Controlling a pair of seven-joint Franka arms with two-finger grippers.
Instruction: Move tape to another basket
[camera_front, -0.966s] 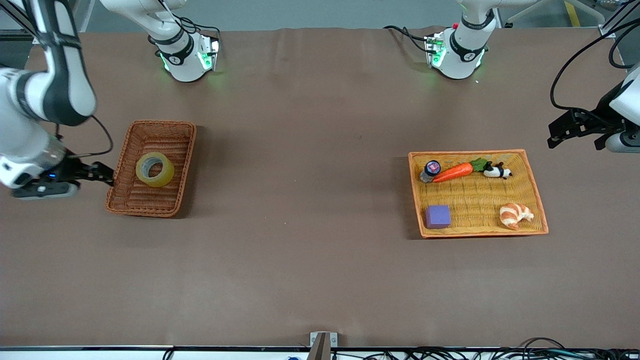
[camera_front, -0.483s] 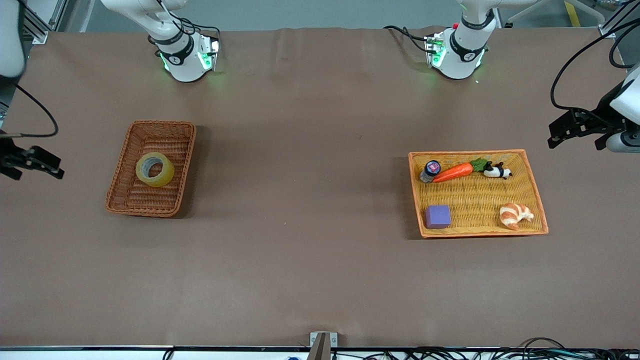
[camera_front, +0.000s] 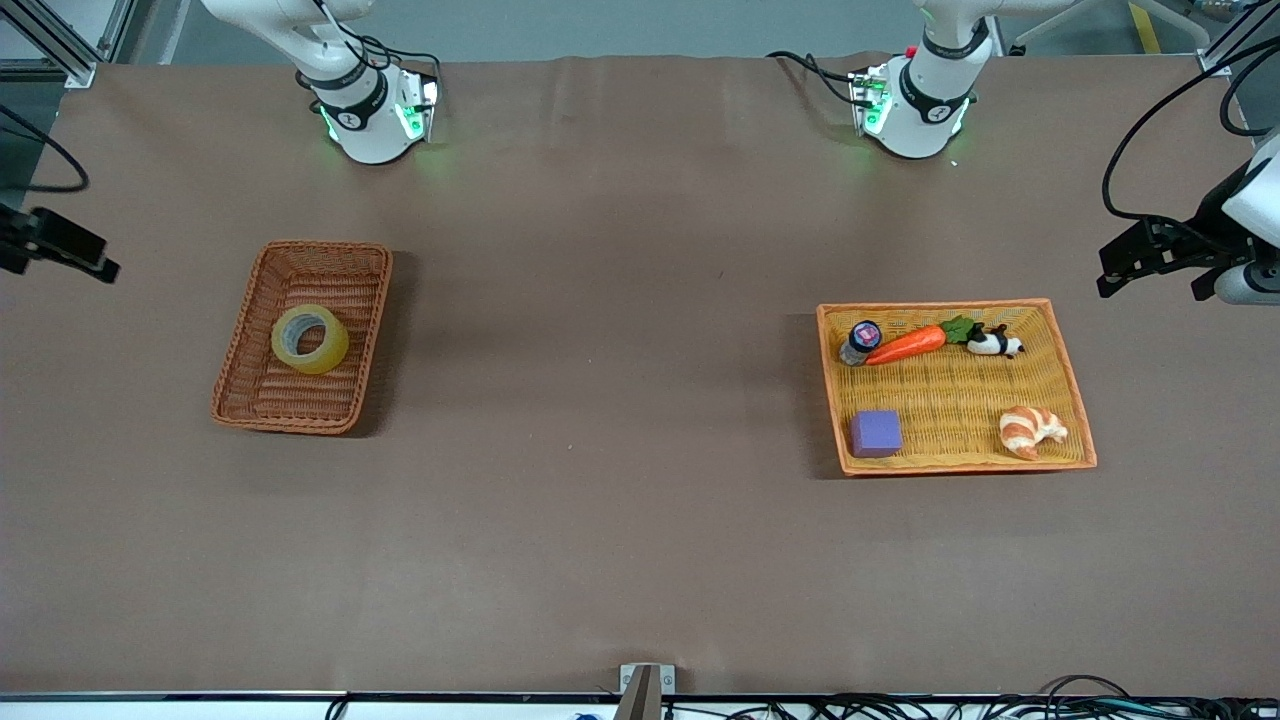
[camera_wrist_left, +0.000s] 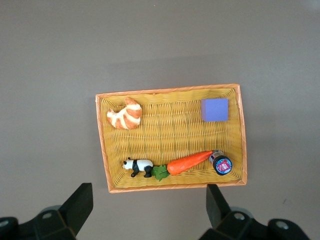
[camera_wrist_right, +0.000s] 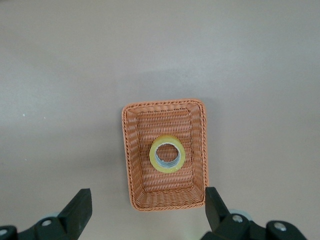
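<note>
The tape (camera_front: 309, 339) lies flat in the reddish-brown wicker basket (camera_front: 262, 408), mid-left of the front view on the desk (camera_front: 600, 400). At mid-right, the wider yellow basket (camera_front: 960, 464) holds a purple block (camera_front: 875, 433), croissant (camera_front: 1031, 430), carrot (camera_front: 912, 343) and panda figure (camera_front: 993, 343). The left pincer (camera_front: 1150, 255), fingers apart, hovers at the right edge; the right pincer (camera_front: 65, 250), fingers apart, at the left edge.

Front camera overlooks the whole table (camera_front: 620, 520); wrist cameras look straight down from high.
</note>
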